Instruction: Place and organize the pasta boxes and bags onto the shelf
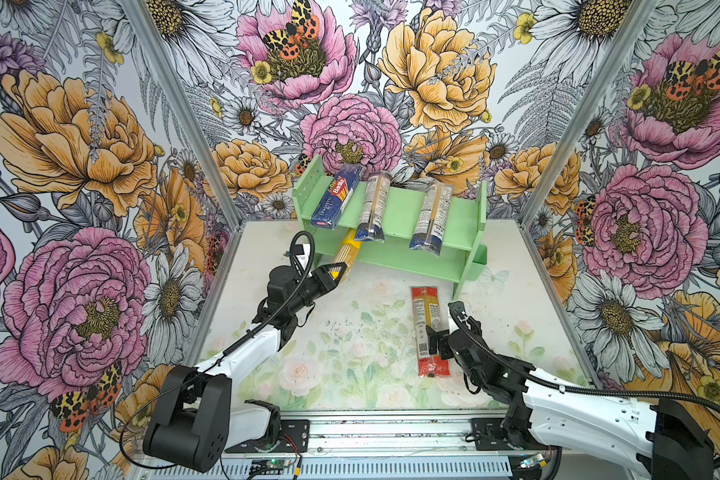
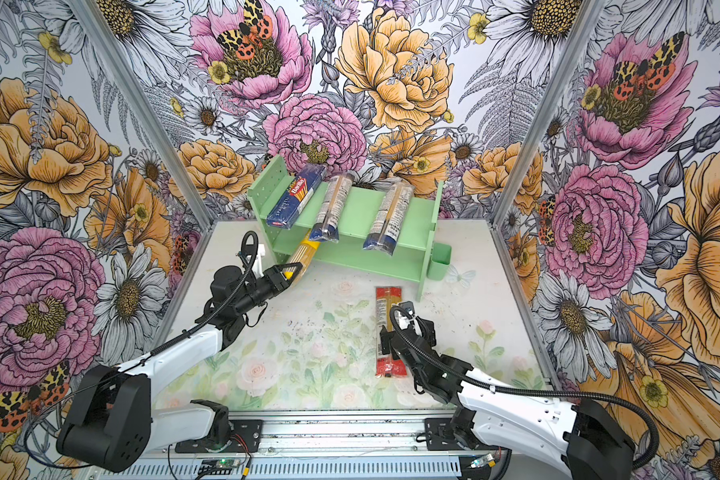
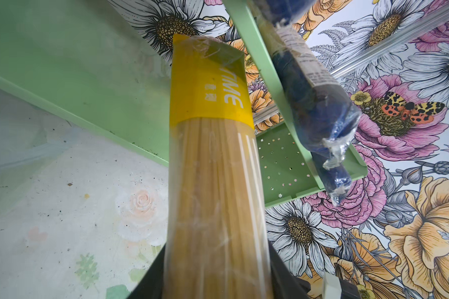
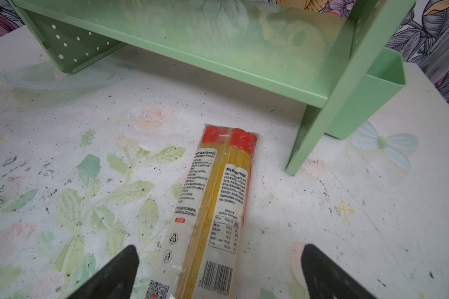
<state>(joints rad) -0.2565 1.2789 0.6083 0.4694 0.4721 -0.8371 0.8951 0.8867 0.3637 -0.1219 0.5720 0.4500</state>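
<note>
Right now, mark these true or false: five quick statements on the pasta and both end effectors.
1. The left end effector grips the yellow bag. True.
2. The red-ended bag lies on the shelf's lower tier. False: it lies on the table, in front of the shelf.
3. The Barilla box sits on the top tier. True.
4. The right end effector is shut on the red-ended bag. False: its jaws stand open, one on either side of it.
5. The top tier holds three navy-ended bags. False: two navy-ended bags.

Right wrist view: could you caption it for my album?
Open jaws flank a red-ended spaghetti bag lying on the floral table before the mint-green shelf.
</note>
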